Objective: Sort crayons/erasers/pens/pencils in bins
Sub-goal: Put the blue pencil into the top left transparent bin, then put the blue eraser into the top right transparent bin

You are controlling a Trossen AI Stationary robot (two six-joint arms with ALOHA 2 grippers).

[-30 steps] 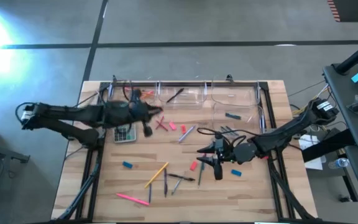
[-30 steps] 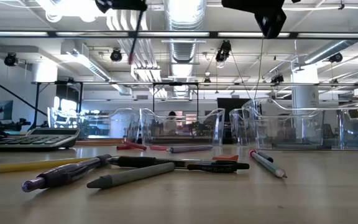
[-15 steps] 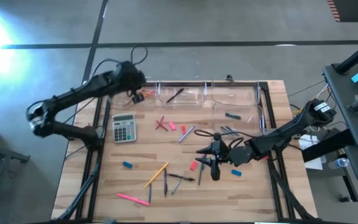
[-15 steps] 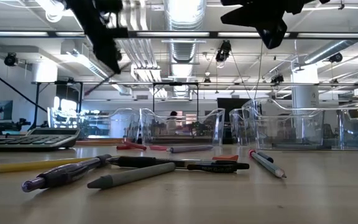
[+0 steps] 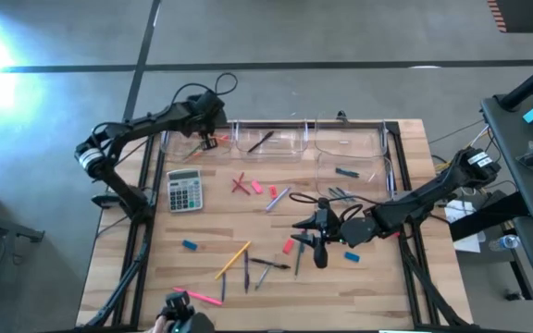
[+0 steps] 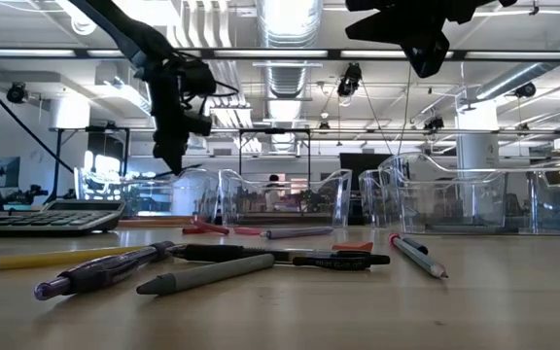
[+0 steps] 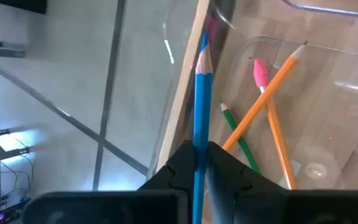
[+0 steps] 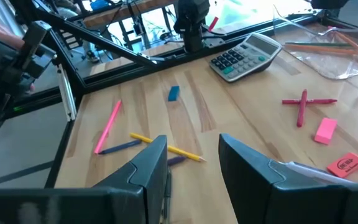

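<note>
Change: left arm has swung from over the calculator (image 5: 185,191) to the table's far-left corner; right arm has not shifted.
Near clutter: dark pens (image 6: 290,258) and a yellow pencil (image 5: 233,260) lie loose on the near boards, unsorted.
Right gripper (image 5: 320,248): hovers mid-table over that clutter, fingers spread and empty, apparently waiting.
Left gripper (image 5: 204,137): pinches a blue pencil (image 7: 200,112) upright, tip out, likely to drop it lengthwise.
Far bin (image 5: 185,146): clear tray holding orange pencils (image 7: 271,115), so probably the pencil bin.
</note>
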